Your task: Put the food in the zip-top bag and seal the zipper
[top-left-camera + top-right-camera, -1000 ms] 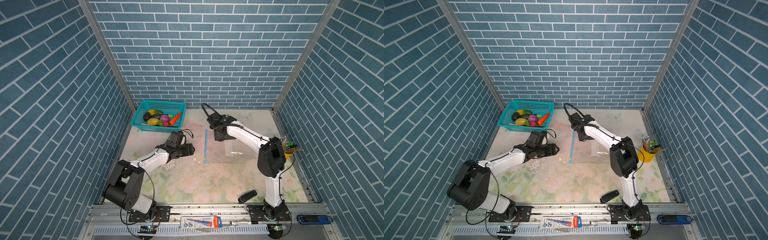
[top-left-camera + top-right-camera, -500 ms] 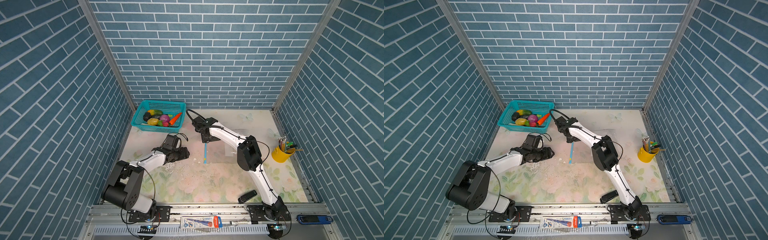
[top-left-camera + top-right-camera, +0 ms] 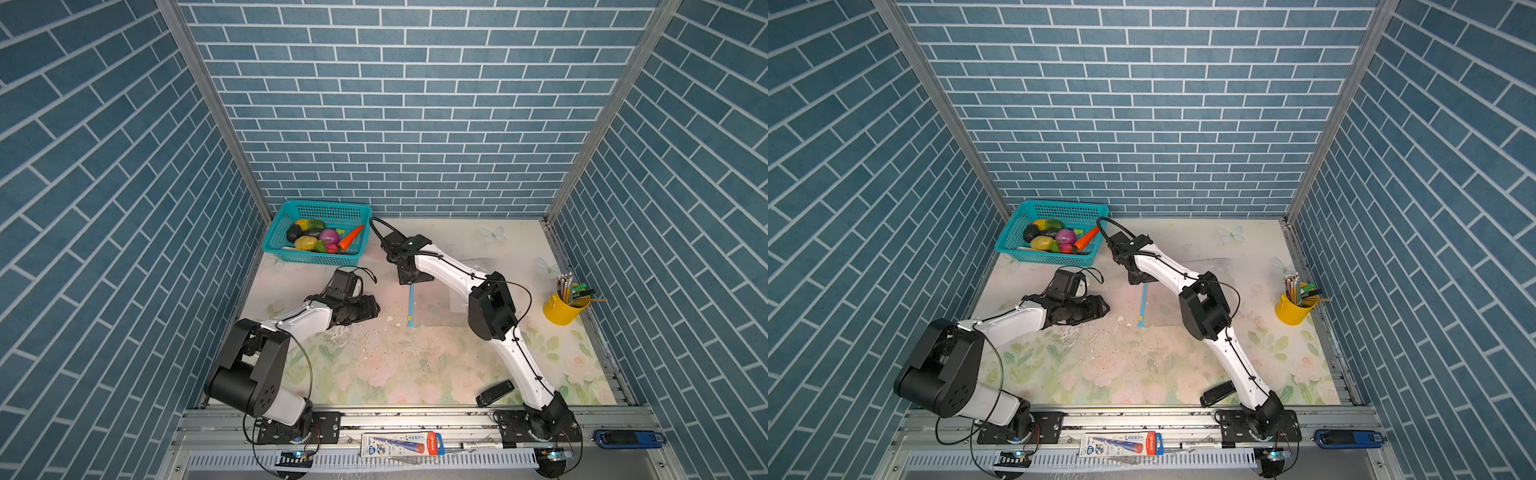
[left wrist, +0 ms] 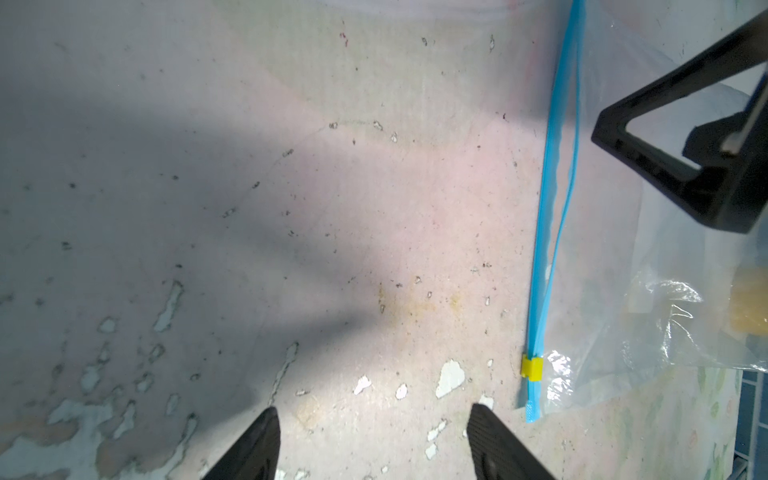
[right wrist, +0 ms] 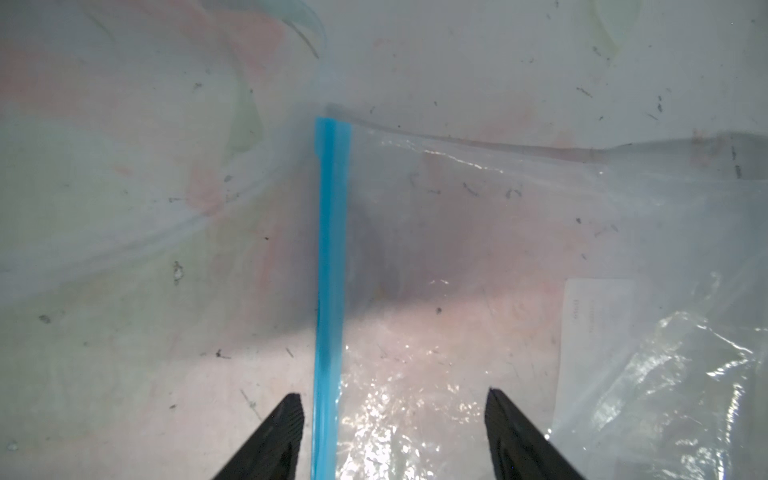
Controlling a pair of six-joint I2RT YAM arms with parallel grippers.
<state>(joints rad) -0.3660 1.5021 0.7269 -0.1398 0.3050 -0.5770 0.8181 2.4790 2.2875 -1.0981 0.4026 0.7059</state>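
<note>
the right gripper [image 5: 394, 397] holds its fingers apart just over the clear bag [image 5: 519, 216], and the blue zipper [image 5: 330, 249] runs between them, close by one finger [image 5: 282, 436]. the left gripper [image 4: 374, 411] is spread too, over bare desk [image 4: 291, 208] with nothing between its fingers; the zipper's yellow slider [image 4: 532, 368] lies just outside them. the bag lies flat near the desk's middle, and the toy food [image 3: 328, 237] sits in the teal basket [image 3: 309, 258] at the desk's back left corner.
</note>
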